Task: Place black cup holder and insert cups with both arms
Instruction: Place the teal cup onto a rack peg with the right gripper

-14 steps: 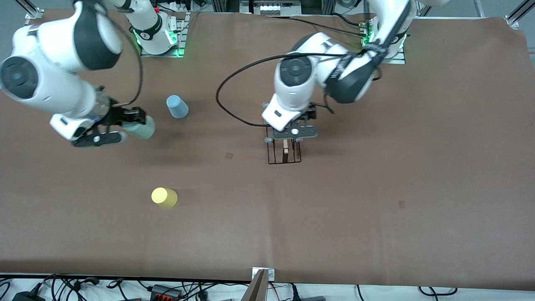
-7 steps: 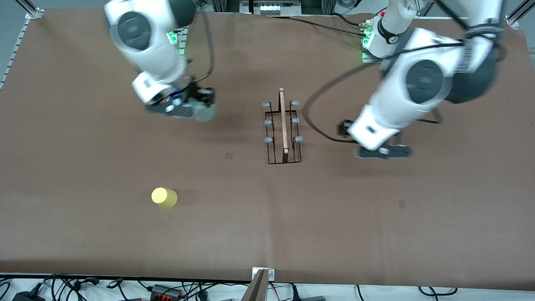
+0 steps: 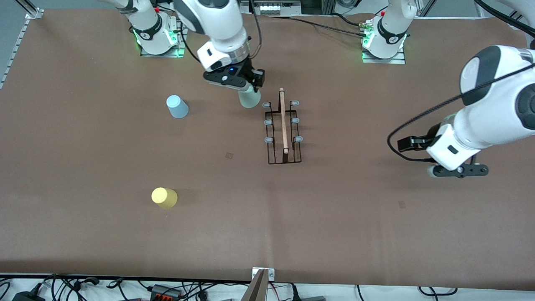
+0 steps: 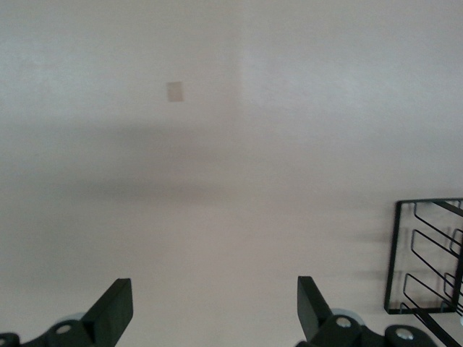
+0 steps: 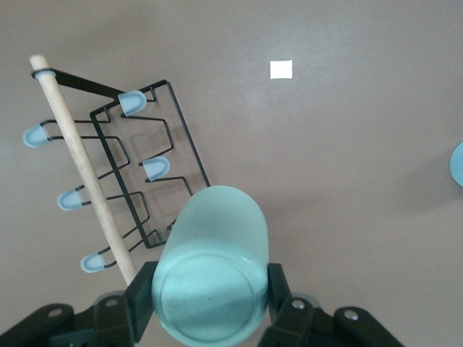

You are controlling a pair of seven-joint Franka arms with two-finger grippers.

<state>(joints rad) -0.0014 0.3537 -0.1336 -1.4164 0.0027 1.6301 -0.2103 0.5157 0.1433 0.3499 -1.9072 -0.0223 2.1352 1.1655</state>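
The black cup holder stands on the table's middle, wooden rod handle on top, its capped prongs bare. My right gripper is shut on the mint green cup and holds it in the air beside the holder's end nearest the bases. In the right wrist view the mint cup sits between the fingers, with the holder just past it. My left gripper is open and empty over bare table toward the left arm's end; its view shows the fingers spread and a corner of the holder.
The light blue cup stands upside down toward the right arm's end; its edge shows in the right wrist view. The yellow cup stands nearer the front camera. Small patches mark the table, and cables run along the front edge.
My right gripper carried the mint cup from the right arm's end to beside the holder. My left gripper let go of the holder's handle and swung away toward the left arm's end.
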